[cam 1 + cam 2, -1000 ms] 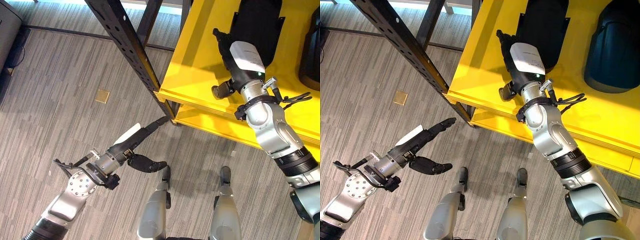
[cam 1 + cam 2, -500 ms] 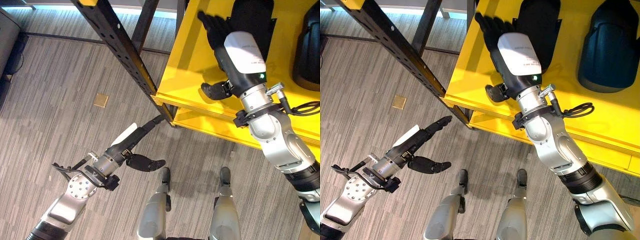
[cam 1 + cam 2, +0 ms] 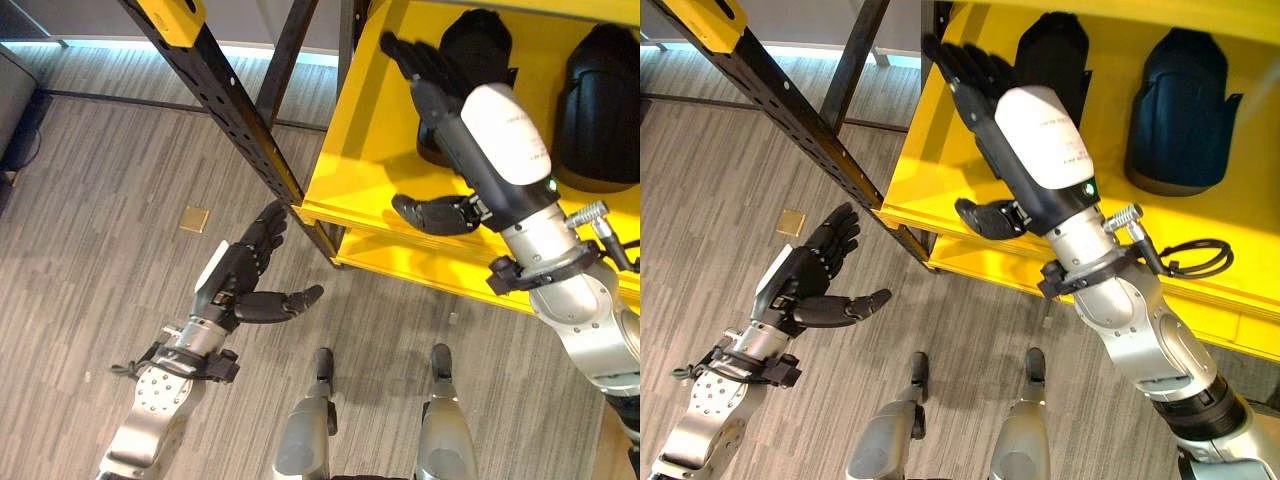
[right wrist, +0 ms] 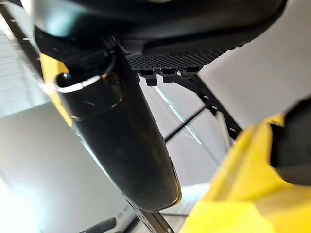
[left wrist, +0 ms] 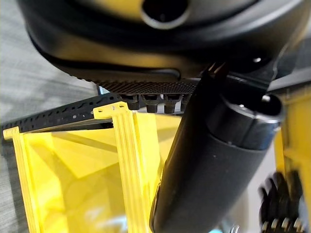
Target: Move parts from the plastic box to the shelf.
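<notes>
Two dark moulded parts lie on the yellow shelf: one just behind my right hand, the other further right. My right hand hovers above the shelf board, open, with straight fingers beside the first part and its thumb spread over the shelf's front edge. It holds nothing. My left hand is held over the floor left of the shelf, open and empty, its fingers pointing towards the shelf corner.
A black perforated upright slants down to the shelf's front left corner, with a second yellow board below. A small tan square lies on the grey plank floor.
My right hand has lifted off the shelf board, away from the dark part, and risen towards the camera. My left hand has come up and turned, fingers now pointing upward.
</notes>
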Robot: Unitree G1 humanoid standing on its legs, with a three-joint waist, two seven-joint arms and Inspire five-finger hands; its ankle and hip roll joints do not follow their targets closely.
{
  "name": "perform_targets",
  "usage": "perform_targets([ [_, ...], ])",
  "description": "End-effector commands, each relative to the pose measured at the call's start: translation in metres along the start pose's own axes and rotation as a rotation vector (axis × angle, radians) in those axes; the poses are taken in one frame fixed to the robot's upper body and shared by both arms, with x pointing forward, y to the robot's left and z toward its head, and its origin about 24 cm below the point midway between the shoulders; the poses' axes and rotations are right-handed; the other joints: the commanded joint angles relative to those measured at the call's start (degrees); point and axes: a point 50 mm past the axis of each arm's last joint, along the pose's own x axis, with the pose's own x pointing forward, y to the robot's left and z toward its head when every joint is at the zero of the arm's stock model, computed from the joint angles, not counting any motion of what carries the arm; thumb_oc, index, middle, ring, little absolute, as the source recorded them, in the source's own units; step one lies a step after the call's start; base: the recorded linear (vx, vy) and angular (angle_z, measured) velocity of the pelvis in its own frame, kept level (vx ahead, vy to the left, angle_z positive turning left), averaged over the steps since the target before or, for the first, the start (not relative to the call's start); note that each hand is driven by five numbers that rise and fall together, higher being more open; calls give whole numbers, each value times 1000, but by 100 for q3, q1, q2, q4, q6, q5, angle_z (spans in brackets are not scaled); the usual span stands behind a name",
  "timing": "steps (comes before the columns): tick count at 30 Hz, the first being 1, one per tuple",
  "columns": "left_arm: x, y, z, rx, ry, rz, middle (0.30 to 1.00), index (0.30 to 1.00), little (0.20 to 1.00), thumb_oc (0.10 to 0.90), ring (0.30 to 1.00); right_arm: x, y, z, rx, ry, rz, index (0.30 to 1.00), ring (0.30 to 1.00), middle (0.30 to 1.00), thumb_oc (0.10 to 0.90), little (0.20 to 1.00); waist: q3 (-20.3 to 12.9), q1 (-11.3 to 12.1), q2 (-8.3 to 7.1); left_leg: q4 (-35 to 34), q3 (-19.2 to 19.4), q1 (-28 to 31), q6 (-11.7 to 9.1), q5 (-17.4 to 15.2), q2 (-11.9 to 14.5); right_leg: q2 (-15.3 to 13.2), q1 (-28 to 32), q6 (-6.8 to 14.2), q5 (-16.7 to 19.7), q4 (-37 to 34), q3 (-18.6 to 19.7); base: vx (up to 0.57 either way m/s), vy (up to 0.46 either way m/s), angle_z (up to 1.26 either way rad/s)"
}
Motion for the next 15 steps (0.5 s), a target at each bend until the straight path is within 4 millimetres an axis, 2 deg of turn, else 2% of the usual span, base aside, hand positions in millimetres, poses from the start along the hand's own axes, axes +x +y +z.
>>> perform_targets([
  [1, -21, 2, 17, -128, -115, -28, 1000, 1000, 1000, 900, 1000, -17, -14, 15, 243, -102, -20, 1000, 1000, 1000, 900, 1000, -1201, -230, -503, 127, 500, 432, 282, -748, 217, 51, 226, -105, -688, 296, -155, 57, -28, 3],
  [2, -22, 1, 16, -140, -112, -32, 1000, 1000, 1000, 900, 1000, -20, -14, 14, 265, -88, -8, 1000, 1000, 1000, 900, 1000, -1228, -226, -511, 107, 500, 452, 280, -740, 224, 54, 243, -105, -682, 281, -156, 101, -61, 0],
  [3, -27, 0, 11, -225, -93, -49, 1000, 1000, 1000, 900, 1000, -34, -9, 5, 414, -4, 64, 1000, 1000, 1000, 900, 1000, -1367, -279, -612, 32, 524, 568, 262, -711, 301, 63, 353, -97, -654, 204, -140, 84, -56, -1],
  [5, -33, 0, 5, -300, -93, -55, 1000, 1000, 1000, 900, 1000, -50, 0, -5, 564, 89, 134, 1000, 1000, 1000, 900, 1000, -1504, -326, -703, -82, 544, 701, 240, -678, 373, 78, 471, -89, -631, 102, -118, 77, -60, -7],
  [11, -41, 8, -3, -327, -68, -58, 1000, 1000, 1000, 900, 1000, -80, 8, -23, 837, 222, 248, 1000, 1000, 1000, 900, 1000, -1782, -480, -889, -503, 673, 1050, 88, -496, 605, 69, 737, 31, -379, -400, -106, 17, -27, -8],
  [15, -41, 12, -3, -295, -87, -69, 1000, 1000, 1000, 900, 1000, -91, 15, -31, 1058, 259, 304, 1000, 1000, 1000, 900, 1000, -1909, -545, -931, -546, 756, 1158, 82, -532, 602, 41, 667, 130, -260, -477, -28, -16, 2, -12],
])
